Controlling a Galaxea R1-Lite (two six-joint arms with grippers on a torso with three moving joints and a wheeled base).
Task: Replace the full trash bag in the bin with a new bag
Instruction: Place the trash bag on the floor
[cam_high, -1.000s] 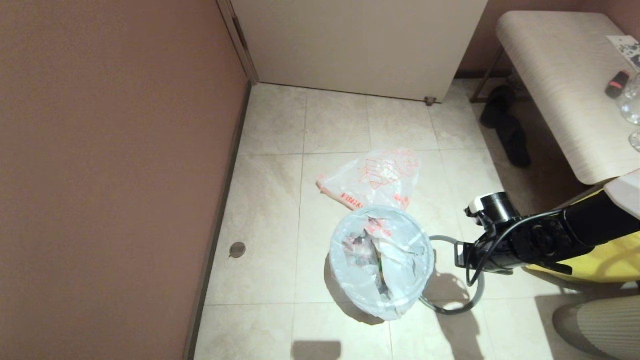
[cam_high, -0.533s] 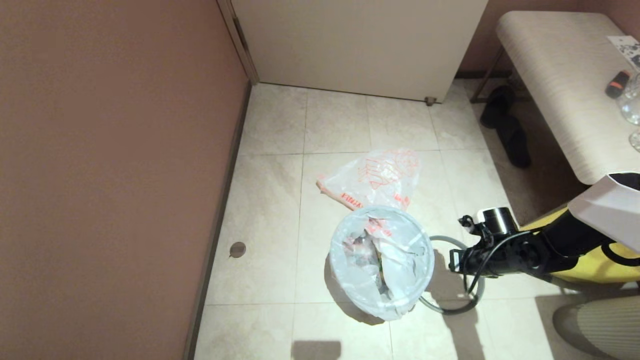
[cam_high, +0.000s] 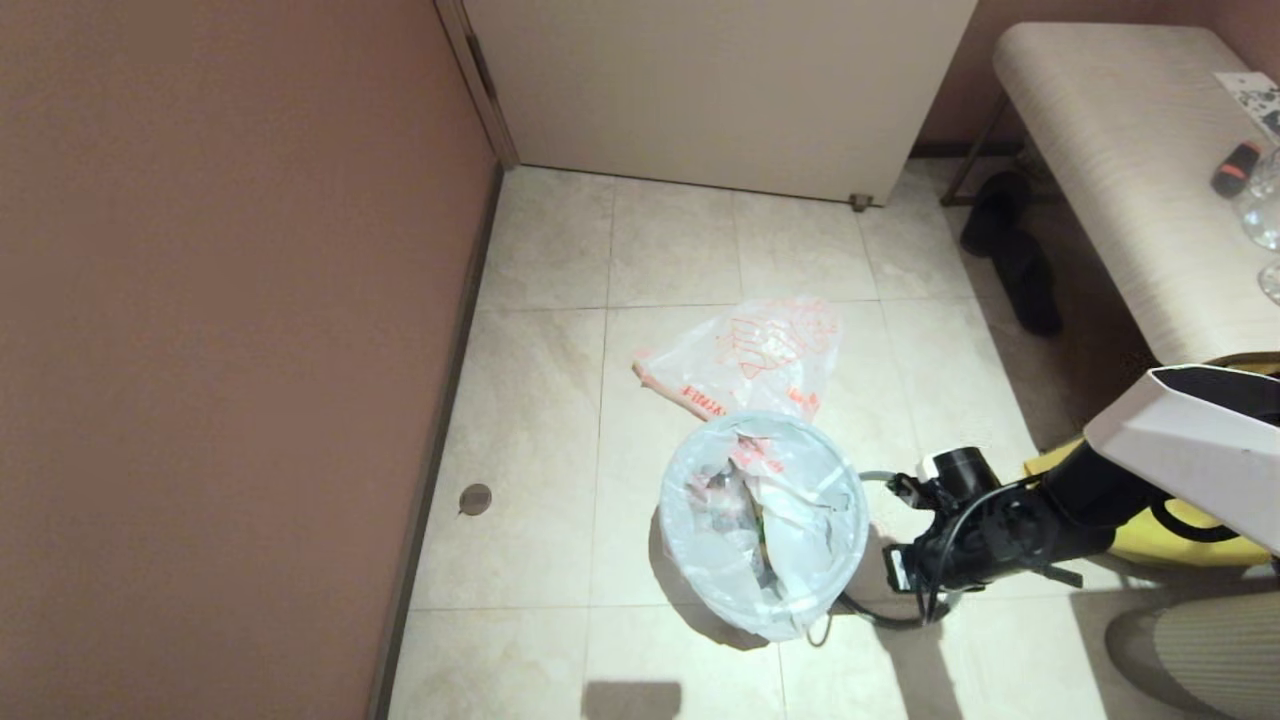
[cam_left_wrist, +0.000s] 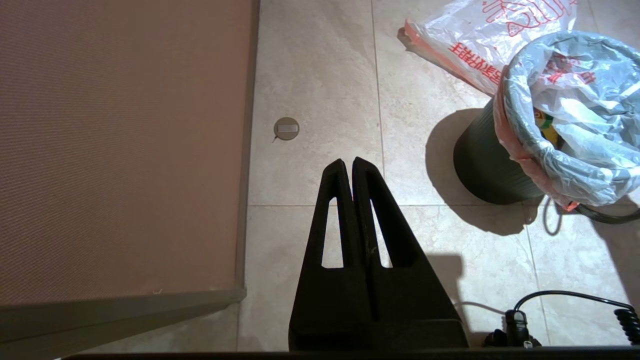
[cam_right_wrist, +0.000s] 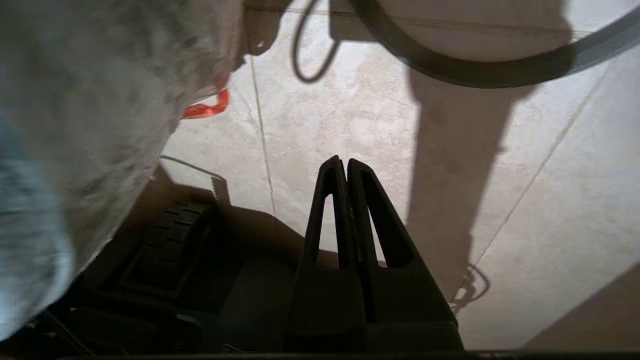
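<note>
The bin stands on the tiled floor, its dark wall showing in the left wrist view. The full trash bag lines it, folded over the rim; its orange tab hangs low at the side. The grey hoop lies on the floor to the bin's right. The new bag, printed orange-red, lies flat behind the bin. My right wrist hangs low beside the bin, and the right gripper is shut and empty over the floor. My left gripper is shut and empty, parked near the wall.
A brown wall runs along the left and a white door closes the back. A bench stands at the right with black slippers beside it. A yellow bag lies under my right arm. A floor drain sits near the wall.
My right arm has sunk and swung in closer to the bin's right side, over the hoop. The bin, both bags and the left gripper have not moved.
</note>
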